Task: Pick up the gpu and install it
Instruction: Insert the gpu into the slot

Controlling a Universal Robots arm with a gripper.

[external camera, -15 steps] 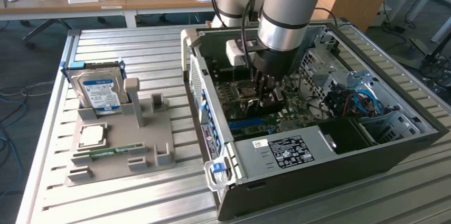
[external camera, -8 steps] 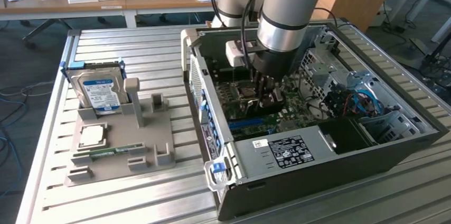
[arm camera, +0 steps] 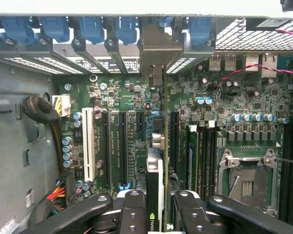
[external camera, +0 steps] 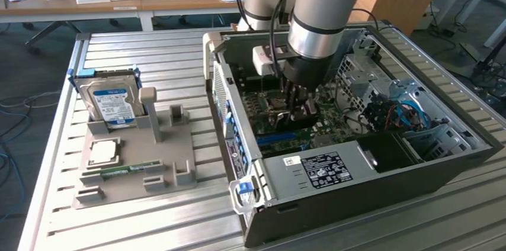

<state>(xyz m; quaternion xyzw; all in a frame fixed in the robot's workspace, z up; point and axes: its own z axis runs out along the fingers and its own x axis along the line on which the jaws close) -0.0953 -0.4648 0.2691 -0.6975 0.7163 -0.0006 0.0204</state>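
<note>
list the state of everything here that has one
gpu, upright on edge, clamped in the claw, down among the motherboard slots; seated or not, cannot tell
claw, shut on the gpu
computer case, lying on its side, open
hard drive, standing upright in the grey tray
memory stick, standing on its long edge in the grey tray

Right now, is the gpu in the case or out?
In: end effector holds the gpu edge-on above the motherboard, inside the open case. Seated: cannot tell.
</note>
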